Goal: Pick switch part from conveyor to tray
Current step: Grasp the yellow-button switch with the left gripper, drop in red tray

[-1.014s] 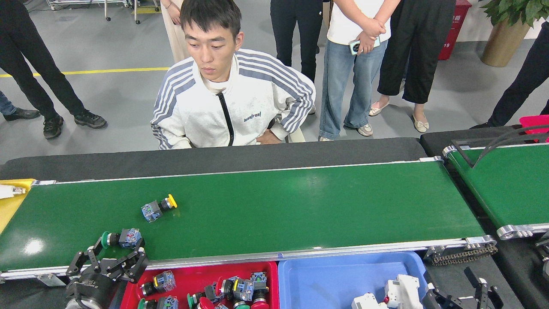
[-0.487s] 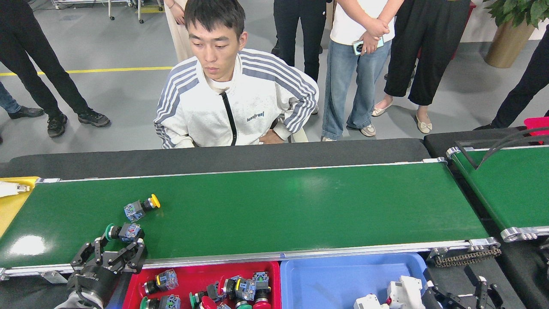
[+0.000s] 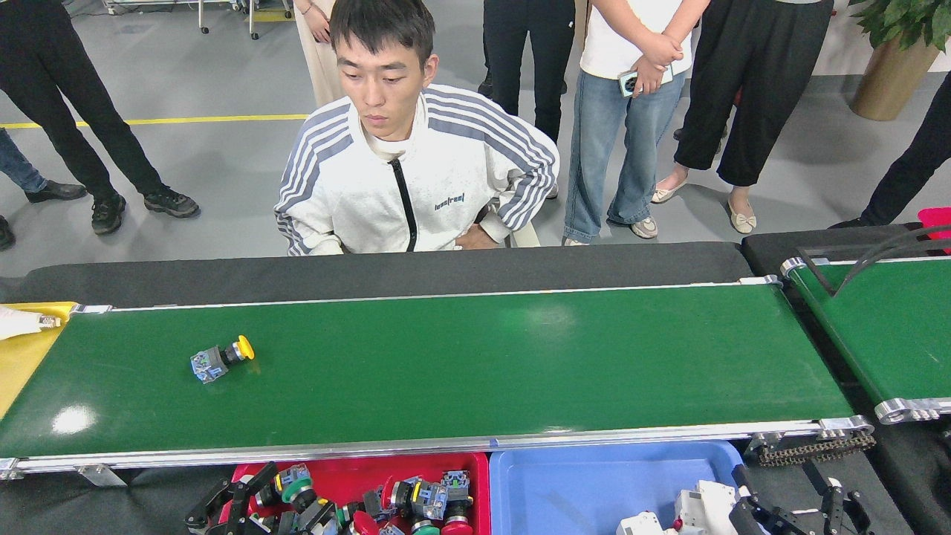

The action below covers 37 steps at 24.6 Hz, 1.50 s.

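- The conveyor [image 3: 461, 364] runs across the middle of the room, a long glossy green belt between silver side rails, with a black drive chain [image 3: 813, 448] at its near right corner
- One switch part with a yellow cap [image 3: 220, 358] lies on its side on the conveyor, toward the left end and about midway across the belt, well clear of both rails
- Just below the conveyor's near rail sits the red tray [image 3: 475, 467], with a heap of switch parts [image 3: 427, 501] in it, red, green and yellow caps mixed
- The left gripper [image 3: 286, 498] is over the left end of that red tray, below the conveyor's near rail, its black fingers [image 3: 249, 483] clamped on a green-capped switch part
- Beside the red tray, still under the conveyor's near rail, is a blue tray [image 3: 594, 483] holding white parts [image 3: 695, 509] in its right corner
- The right gripper [image 3: 799, 513] sits low at the right corner of the blue tray, near the chain; it is dark and partly cut off, but its fingers are apart
- Past the conveyor's far rail a person in a white striped jacket [image 3: 416, 178] sits facing the belt, with others standing behind
- A second green belt [image 3: 884, 327] angles away off the conveyor's right end
- A yellow surface [image 3: 22, 349] touches the conveyor's left end
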Available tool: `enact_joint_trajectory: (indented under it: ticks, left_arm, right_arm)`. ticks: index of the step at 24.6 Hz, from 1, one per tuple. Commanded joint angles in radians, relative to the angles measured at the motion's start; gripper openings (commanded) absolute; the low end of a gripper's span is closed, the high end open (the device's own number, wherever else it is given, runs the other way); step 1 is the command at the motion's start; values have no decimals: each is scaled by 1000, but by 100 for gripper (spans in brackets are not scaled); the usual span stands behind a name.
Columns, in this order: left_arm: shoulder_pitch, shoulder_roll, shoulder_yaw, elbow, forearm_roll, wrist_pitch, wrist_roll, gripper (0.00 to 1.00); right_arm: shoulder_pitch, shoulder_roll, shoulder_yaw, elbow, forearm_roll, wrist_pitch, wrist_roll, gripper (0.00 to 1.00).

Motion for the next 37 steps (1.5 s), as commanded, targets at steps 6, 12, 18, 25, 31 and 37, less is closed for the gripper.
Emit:
enact_joint_trajectory:
  ticks: [6,12,18,25,31,37]
  left_arm:
    - [-69,-1,109,50,10,362,6,100]
    - [-207,43,150,218,5,351,6,100]
    - [-428,160,144,534,-1,352,9,100]
    - [-558,257,156,801,8,360,17,100]
    - [-681,313,147,1047,7,377,87,100]
    - [-750,333,149,1147,11,377,133,84]
  right_arm:
    - [-8,-8,-1,-15,-2,-12,-2,100]
    - [-11,-3,-1,-15,-2,-20,17,100]
    - [-25,-3,-1,-15,-2,-38,21,100]
    - [-51,-11,54,-13,-2,-41,23,100]
    - [-79,-15,85,-7,-2,-41,26,100]
    - [-89,-23,107,-5,-2,-41,26,100]
